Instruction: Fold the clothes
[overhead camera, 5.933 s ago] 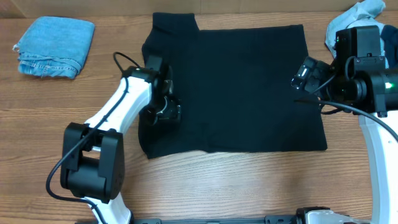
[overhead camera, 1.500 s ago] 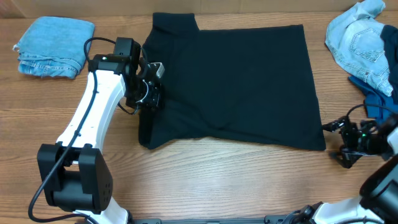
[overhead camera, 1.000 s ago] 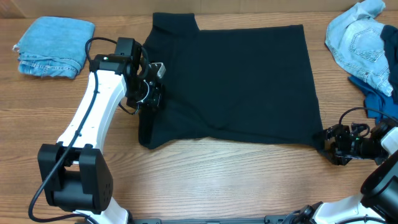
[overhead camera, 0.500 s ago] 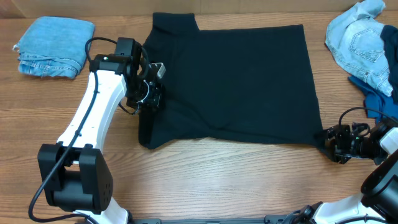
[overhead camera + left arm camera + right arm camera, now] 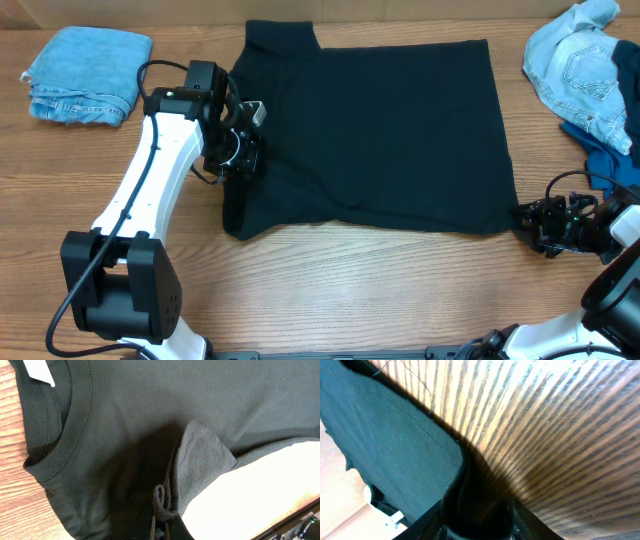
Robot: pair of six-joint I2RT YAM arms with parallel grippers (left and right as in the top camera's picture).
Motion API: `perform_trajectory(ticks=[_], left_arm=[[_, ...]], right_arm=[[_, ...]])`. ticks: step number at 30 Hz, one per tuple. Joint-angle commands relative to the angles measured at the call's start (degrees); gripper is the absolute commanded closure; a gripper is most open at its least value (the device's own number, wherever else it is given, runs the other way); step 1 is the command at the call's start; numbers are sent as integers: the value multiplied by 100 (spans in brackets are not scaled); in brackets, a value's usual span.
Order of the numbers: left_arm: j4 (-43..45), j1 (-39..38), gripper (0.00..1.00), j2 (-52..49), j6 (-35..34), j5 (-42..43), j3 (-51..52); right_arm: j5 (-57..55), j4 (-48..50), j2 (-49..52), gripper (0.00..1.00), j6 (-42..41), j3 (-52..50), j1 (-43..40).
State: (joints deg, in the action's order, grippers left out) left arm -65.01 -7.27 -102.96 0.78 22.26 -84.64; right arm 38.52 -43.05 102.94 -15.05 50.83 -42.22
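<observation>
The clothes' black T-shirt (image 5: 385, 135) lies spread flat in the middle of the table. My left gripper (image 5: 243, 152) is at its left edge, shut on a pinched fold of black fabric (image 5: 162, 505) just below the collar (image 5: 65, 435) and the white tag (image 5: 40, 371). My right gripper (image 5: 522, 218) sits low on the table at the shirt's near right corner. In the right wrist view its jaws (image 5: 480, 515) stand apart with the dark corner of the hem (image 5: 445, 435) between them.
A folded light-blue denim piece (image 5: 88, 75) lies at the far left. A loose heap of light-blue denim (image 5: 580, 70) and a royal-blue garment (image 5: 605, 160) sit at the far right, just behind my right arm. Bare wood (image 5: 350, 290) runs along the front edge.
My right gripper has come down onto the shirt's near right corner, and its jaws have narrowed. The left gripper has shut on its pinched fold and risen.
</observation>
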Motion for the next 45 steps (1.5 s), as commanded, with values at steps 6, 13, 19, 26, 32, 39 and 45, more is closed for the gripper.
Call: perform_trajectory(ticks=[6, 13, 19, 26, 32, 39, 45], left_arm=[[28, -26, 96, 59, -208, 26, -122], [-166, -26, 96, 190, -208, -90, -376], [-269, -26, 96, 195, -208, -151, -420], [-299, -26, 96, 195, -203, -151, -420], [-369, -26, 96, 195, -177, -192, -420], [-372, -26, 96, 195, -111, -192, -420], [-376, -26, 96, 195, -96, -190, -420]], right_arm=[[717, 79, 57, 64, 50, -50, 48], [872, -96, -59, 73, 352, -50, 205], [815, -120, -216, 49, 345, -50, 214], [601, -146, -223, 45, 330, -52, 214], [498, -232, -223, 62, 328, -52, 214], [326, -341, -223, 76, 326, -50, 214], [254, -343, -269, 96, 315, -46, 208]])
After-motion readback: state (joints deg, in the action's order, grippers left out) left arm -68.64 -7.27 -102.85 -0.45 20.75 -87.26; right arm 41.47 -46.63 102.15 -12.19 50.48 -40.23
